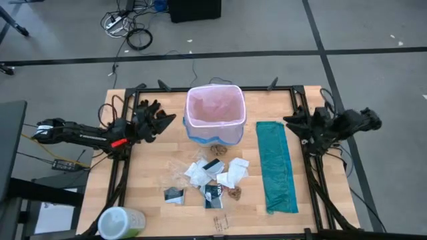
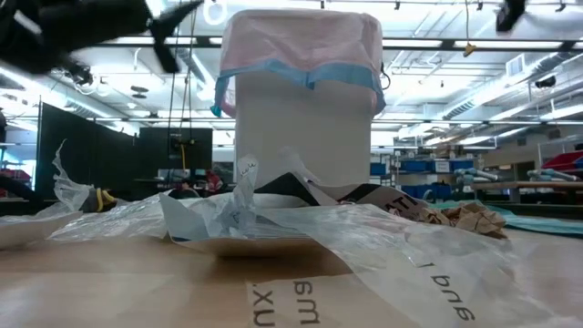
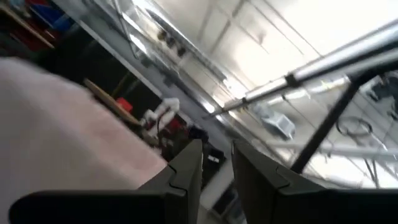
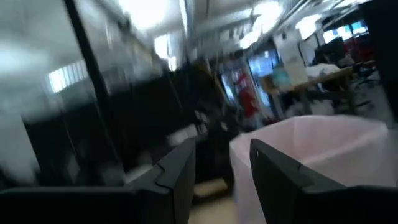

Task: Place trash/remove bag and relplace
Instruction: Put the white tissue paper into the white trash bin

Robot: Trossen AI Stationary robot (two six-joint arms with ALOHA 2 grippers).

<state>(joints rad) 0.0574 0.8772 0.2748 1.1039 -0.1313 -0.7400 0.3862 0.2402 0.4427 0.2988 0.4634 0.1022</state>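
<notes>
Pale wooden table (image 1: 153, 200): white bin wearing thin pink-lavender plastic liner, blue-banded rim (image 1: 215, 107), back centre. Liner likely light, slippery; pinch rim. Crumpled paper-and-packet scraps (image 1: 210, 177) in front. 2 grippers, left (image 1: 167, 120), right (image 1: 288, 121), flank it, slightly parted, empty. High and low views show liner's overhang

Teal-green plastic bag (image 1: 277, 167) flat on table (image 1: 143, 190); green-lidded container (image 1: 120, 223) at corner.

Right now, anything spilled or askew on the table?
Yes: the trash lies scattered loose on the table in front of the bin, none visibly inside. The bag still lines the bin, its blue band sagging unevenly.
</notes>
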